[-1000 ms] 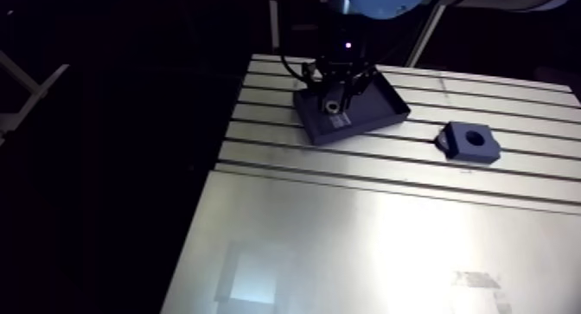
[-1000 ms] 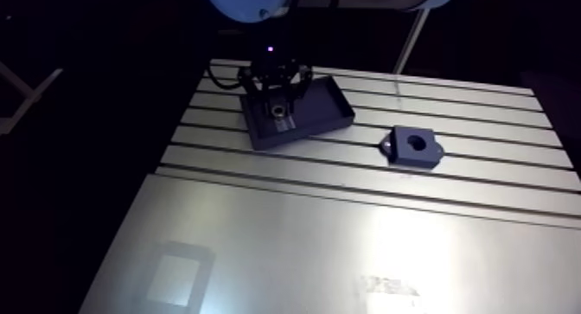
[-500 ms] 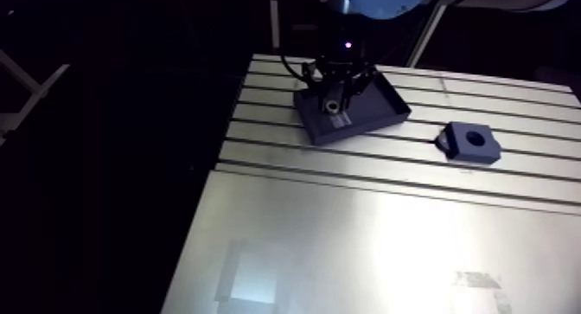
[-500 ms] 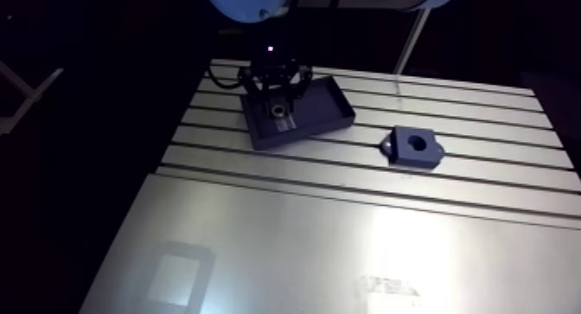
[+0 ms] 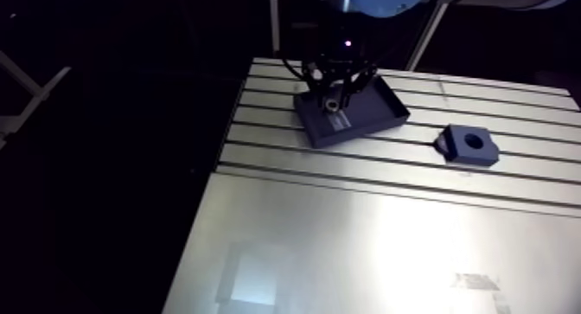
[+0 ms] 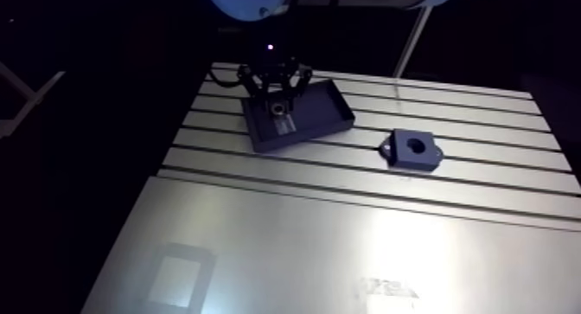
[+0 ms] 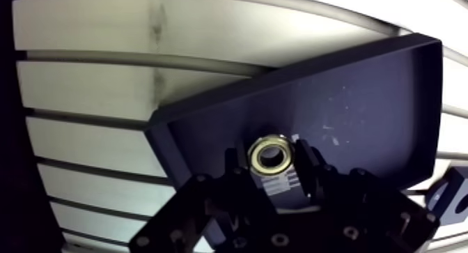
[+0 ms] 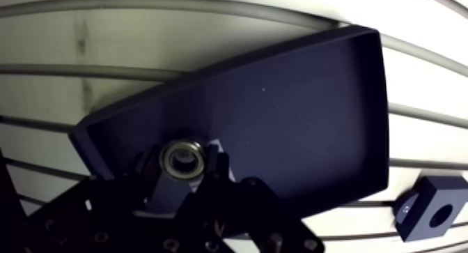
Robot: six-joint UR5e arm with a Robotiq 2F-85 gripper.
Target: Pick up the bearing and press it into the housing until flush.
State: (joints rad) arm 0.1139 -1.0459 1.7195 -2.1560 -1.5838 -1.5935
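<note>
Bearing [image 7: 271, 155] clamped inside gripper [image 7: 272, 162], above tray [image 7: 362, 95].

Small metal ring bearing [image 7: 270, 154], bore facing up, pinched between fingers [image 7: 238, 169] over dark tray [image 7: 362, 95]. Dark block housing [image 5: 469, 145], round bore up, flat on slotted surface [image 5: 346, 240], well apart from the tray.

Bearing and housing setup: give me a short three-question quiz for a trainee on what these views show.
1. True or false: the housing lies inside the tray.
2. What does the pincer hold? A) a bolt B) the bearing C) nothing
3. Fill in: the housing's bore is ____.
Key: 1 false; 2 B; 3 empty.
</note>
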